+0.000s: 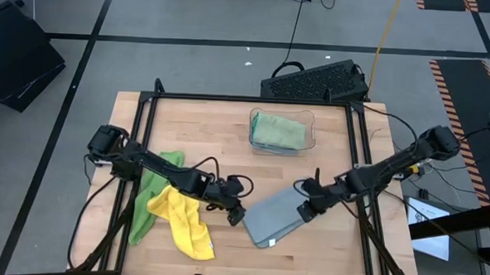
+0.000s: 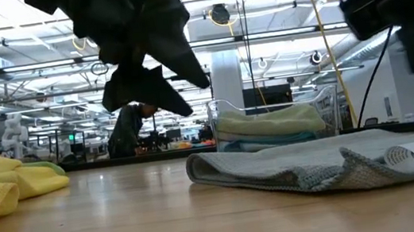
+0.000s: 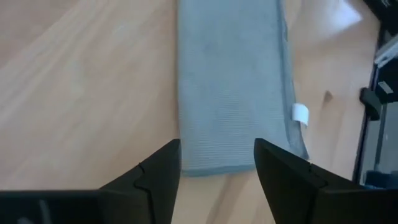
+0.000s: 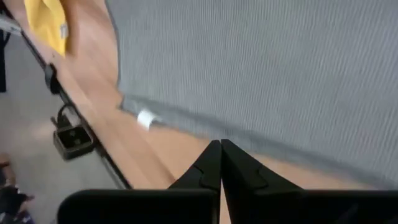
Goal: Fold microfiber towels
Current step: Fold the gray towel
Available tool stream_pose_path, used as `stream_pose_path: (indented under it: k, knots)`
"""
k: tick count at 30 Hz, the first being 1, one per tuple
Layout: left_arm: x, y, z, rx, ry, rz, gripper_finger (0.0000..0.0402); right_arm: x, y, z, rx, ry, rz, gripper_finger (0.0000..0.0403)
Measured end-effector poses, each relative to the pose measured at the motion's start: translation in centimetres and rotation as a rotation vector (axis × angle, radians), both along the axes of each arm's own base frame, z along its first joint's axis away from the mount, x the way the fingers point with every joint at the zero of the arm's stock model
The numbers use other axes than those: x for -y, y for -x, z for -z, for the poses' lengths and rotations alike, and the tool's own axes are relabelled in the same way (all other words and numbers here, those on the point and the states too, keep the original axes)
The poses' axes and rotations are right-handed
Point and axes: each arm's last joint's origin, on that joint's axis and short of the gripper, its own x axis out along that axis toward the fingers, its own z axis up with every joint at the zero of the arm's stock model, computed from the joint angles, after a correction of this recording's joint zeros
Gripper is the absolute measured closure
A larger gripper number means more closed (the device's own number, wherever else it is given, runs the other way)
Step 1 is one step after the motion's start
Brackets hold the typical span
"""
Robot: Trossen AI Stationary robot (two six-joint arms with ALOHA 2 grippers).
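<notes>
The grey towel [image 1: 276, 219] lies folded into a long strip on the wooden surface [image 1: 229, 128], its long axis running diagonally between the two arms; the left gripper [image 1: 237, 214] hovers at its near short end, fingers [image 3: 158, 177] parted and empty, the strip stretching straight away from them; the right gripper [image 1: 305, 211] sits at the opposite end, fingers pressed shut on nothing; the left looks better placed for the next fold; the clear bin [image 1: 282, 131] holds folded greenish towels; a yellow towel [image 1: 183, 222] and a bright green towel [image 1: 153, 191] wait beside the left arm.
</notes>
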Motion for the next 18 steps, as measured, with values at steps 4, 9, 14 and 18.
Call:
stream_pose_path:
  k: [4, 9, 14, 18]
  knots:
    - [1.1, -0.2, -0.5, 0.075, 0.011, 0.050, 0.0198, -1.1, 0.8, -0.3, -0.015, -0.041, -0.005, 0.0398]
    - [3.7, -0.2, -1.7, 0.218, 0.066, 0.079, 0.0214, -0.4, 2.5, -0.3, -0.155, -0.027, 0.053, 0.0397]
    - [4.7, -0.1, -2.1, 0.244, 0.176, 0.020, 0.0229, 1.3, 4.6, -0.7, -0.292, 0.015, 0.099, 0.0365]
    - [5.2, 0.1, -2.1, 0.234, 0.216, 0.018, 0.0231, 2.3, 5.5, -1.0, -0.331, 0.045, 0.118, 0.0310]
